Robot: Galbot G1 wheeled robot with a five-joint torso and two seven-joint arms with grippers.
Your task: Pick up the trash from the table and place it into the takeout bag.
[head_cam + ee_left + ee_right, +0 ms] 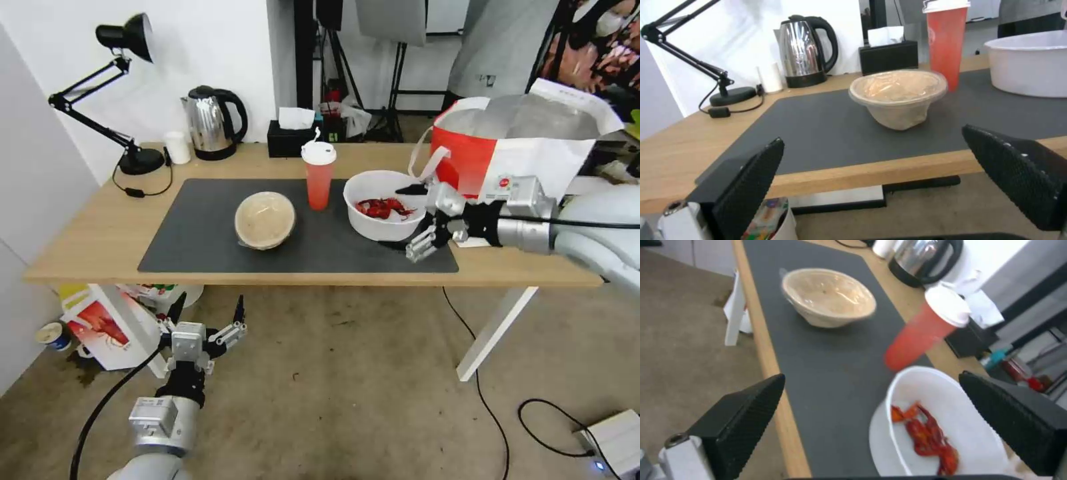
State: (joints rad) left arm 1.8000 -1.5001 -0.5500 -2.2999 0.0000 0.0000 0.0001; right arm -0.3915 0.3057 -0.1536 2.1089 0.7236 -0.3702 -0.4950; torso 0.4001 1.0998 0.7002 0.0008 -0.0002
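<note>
On the table (pixel 100 233), a dark mat carries a tan lidded bowl (pixel 265 219), a tall red drink cup (pixel 319 177) with a white lid, and a white bowl (pixel 381 205) of red crayfish shells. The takeout bag (pixel 527 143) stands open at the right end, foil lining showing. My right gripper (pixel 408 221) hovers open just right of the white bowl (pixel 947 426), between it and the bag. My left gripper (pixel 208 310) is held open in front of the table's front edge, a little above table height, facing the tan bowl (pixel 898 96); the red cup (pixel 947 43) stands behind that bowl.
A black desk lamp (pixel 127 93), a steel kettle (pixel 212 123), a small white cup (pixel 177 147) and a black tissue box (pixel 291 137) line the back edge. A smaller red-and-white bag (pixel 100 327) sits on the floor under the left end. Cables and a white box (pixel 617 440) lie at right.
</note>
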